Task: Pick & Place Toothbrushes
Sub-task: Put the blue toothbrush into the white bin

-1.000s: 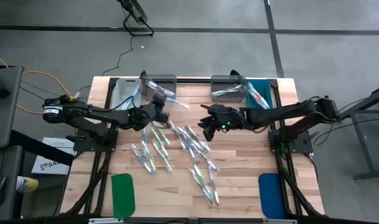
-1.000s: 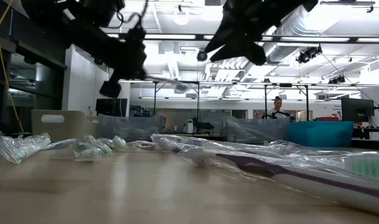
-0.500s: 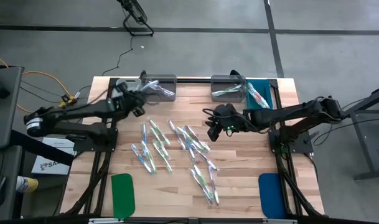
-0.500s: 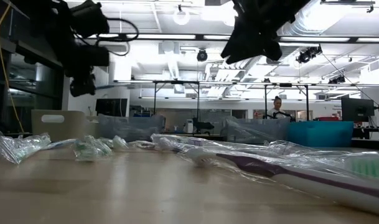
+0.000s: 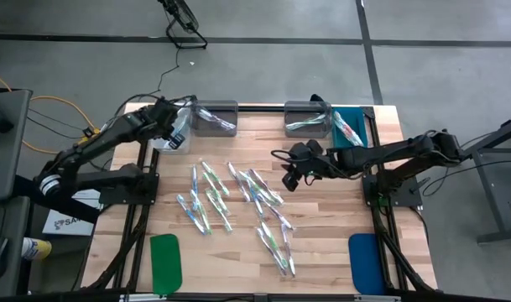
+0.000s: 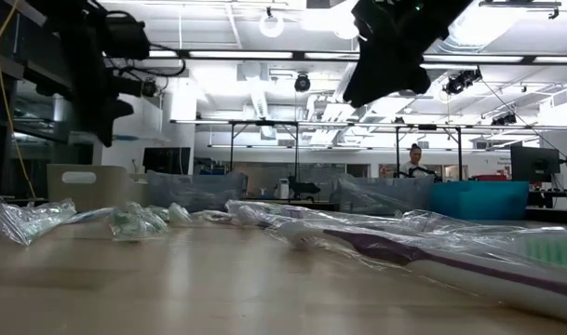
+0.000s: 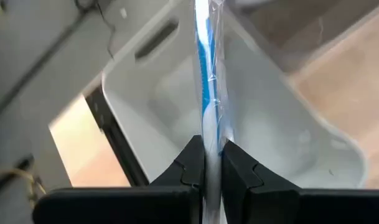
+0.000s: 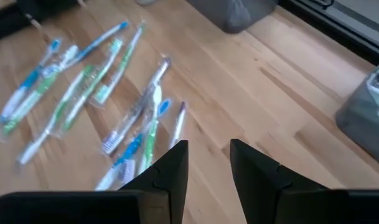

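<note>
Clear-wrapped toothbrushes point(image 5: 238, 201), thin sticks with blue, green or pink-purple accents, lie scattered mid-table on the wooden table point(image 5: 322, 252), so most of the job looks undone; roughly twenty or more loose ones, exact count hard to tell. Some are already sorted: a few wrapped brushes sit in the dark grey bin point(image 5: 215, 119) at the far edge, a few in the second grey bin point(image 5: 307, 119), and some in the teal bin point(image 5: 349, 126) next to it. Left gripper point(image 7: 206, 163) is pinched narrow on a blue-striped toothbrush point(image 7: 206, 74) in crinkly clear film, sticking straight out from between the fingers, hanging over the white bin point(image 7: 177, 106) at the far left corner; judged step: drop into that bin, not yet released. White bin looks bare inside from the left wrist view. Right gripper point(image 8: 208, 158) hovers above bare wood between the pile and the far bins, fingers partly apart, nothing between them; the nearest brushes lie just ahead of it, a purple-handled one point(image 8: 177, 123) closest. In the high view the right gripper point(image 5: 294, 172) sits just to the right of the scatter. The low view shows wrapped brushes, glossy film wrinkled, one purple-handled brush point(image 6: 423, 256) large up close. The film looks slippery and the sticks thin, so grips will probably need to be centred. A green pad point(image 5: 165, 262) and a blue pad point(image 5: 364, 262) lie at the near edge, untouched.
</note>
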Robot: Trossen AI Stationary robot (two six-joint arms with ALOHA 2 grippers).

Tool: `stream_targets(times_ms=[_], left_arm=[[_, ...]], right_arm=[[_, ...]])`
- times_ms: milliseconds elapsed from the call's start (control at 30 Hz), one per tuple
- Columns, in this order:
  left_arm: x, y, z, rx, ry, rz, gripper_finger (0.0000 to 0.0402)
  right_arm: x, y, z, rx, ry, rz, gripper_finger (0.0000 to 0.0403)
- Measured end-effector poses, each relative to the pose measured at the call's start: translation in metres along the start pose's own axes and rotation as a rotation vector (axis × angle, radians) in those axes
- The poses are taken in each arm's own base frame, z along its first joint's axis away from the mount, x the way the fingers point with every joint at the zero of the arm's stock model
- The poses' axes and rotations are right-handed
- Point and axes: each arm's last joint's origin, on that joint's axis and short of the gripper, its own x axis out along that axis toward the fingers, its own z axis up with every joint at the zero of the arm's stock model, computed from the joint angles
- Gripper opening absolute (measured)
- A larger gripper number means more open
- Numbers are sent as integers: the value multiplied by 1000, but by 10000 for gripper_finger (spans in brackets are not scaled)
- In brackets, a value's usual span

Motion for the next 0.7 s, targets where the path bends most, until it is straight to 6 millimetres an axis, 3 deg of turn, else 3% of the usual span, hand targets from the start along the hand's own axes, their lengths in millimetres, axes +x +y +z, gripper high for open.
stream_targets(times_ms=[333, 700], left_arm=[[5, 4, -3, -73, 57, -21, 22], [26, -4, 4, -49, 134, -10, 22]], right_arm=[[-6, 7, -11, -35, -5, -73, 111], [-17, 20, -28, -15, 10, -91, 111]])
